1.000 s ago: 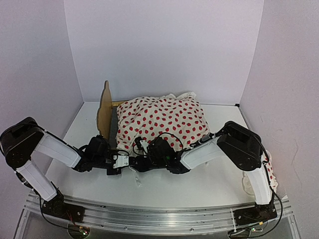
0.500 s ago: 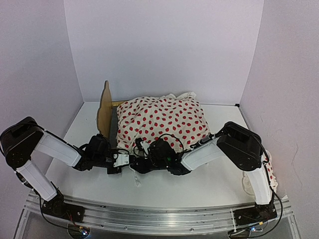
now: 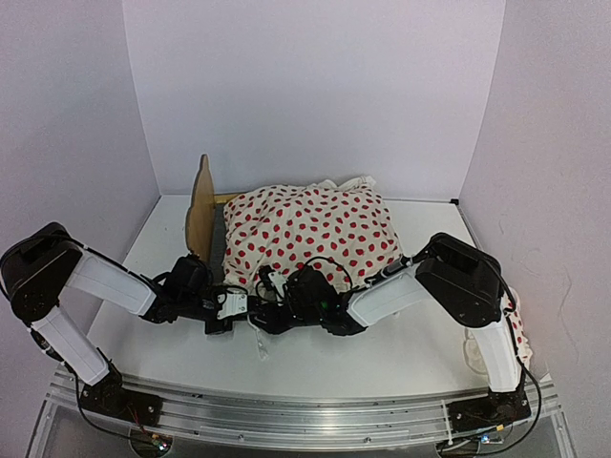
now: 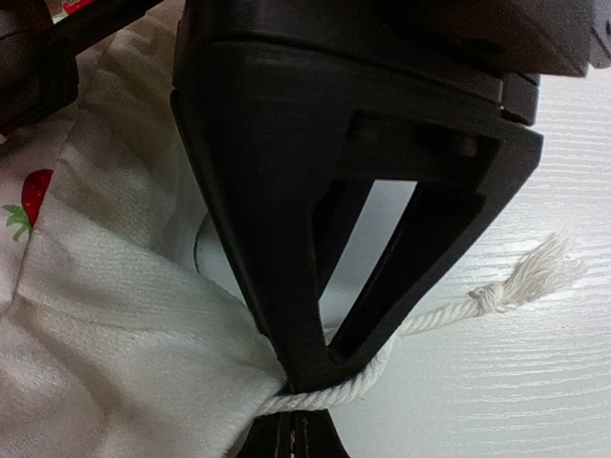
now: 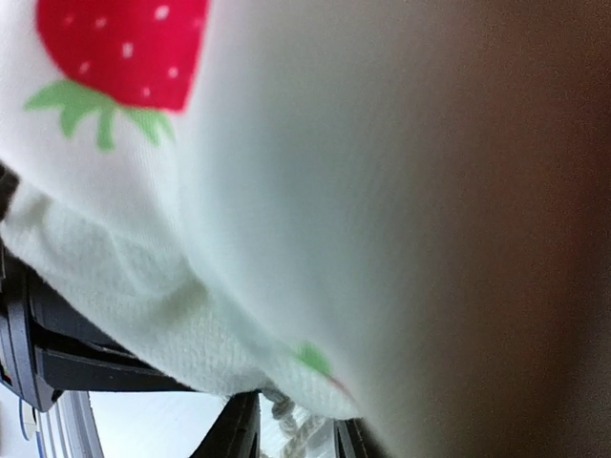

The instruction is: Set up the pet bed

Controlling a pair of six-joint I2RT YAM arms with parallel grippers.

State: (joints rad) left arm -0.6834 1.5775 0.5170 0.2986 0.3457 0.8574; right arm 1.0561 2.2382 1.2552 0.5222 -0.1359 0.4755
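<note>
While your left gripper is pinched tight on the white cord at the hem of the duvet, the jaws of the right gripper are part open at the cord. Hardly anything has shifted this past second, so the spreading looks stalled. The pet bed sits beneath that duvet on the white table, with plain walls behind the bed.

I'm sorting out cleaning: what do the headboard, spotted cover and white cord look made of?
Headboard: likely thin plywood, matte and unpainted; pale tan face, cut curved edge.
Spotted cover: soft woven cloth, perhaps cotton, white with printed red strawberries; it puffs and creases.
Cord: twisted white cotton-like rope; visible strands, a knot, frayed end.
</note>
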